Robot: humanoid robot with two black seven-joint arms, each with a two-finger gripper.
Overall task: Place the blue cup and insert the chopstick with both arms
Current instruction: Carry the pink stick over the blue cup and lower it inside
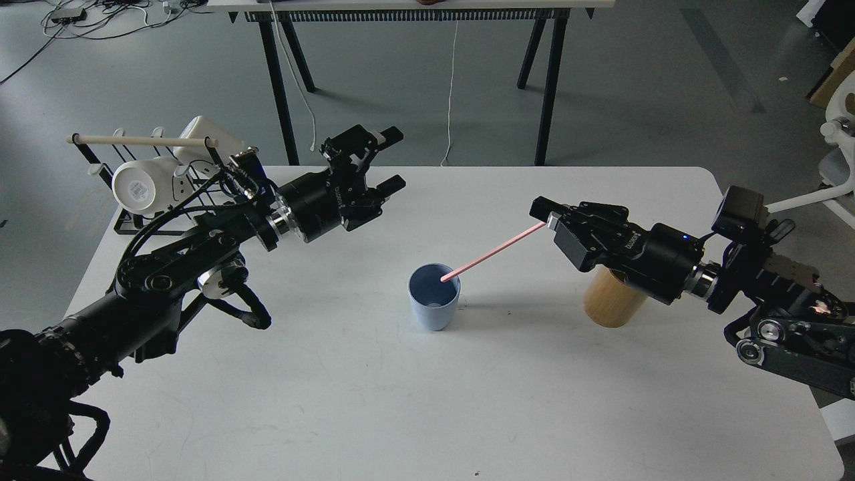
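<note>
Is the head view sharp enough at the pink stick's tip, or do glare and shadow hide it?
Head view: even, soft light, no glare on the white table; the thin pale-pink chopstick is sharp, its tip clear against the small light-blue plastic cup's dark inside; only faint shadows right of that cup.

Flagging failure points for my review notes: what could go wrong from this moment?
1. The thin pale-pink chopstick slants low, its tip just at the rim of the small light-blue plastic cup; pushing on could tip the unheld cup.
2. Released this flat, it may slide out.
3. The right gripper hangs above the tan bamboo cylinder; lowering could knock it.
</note>
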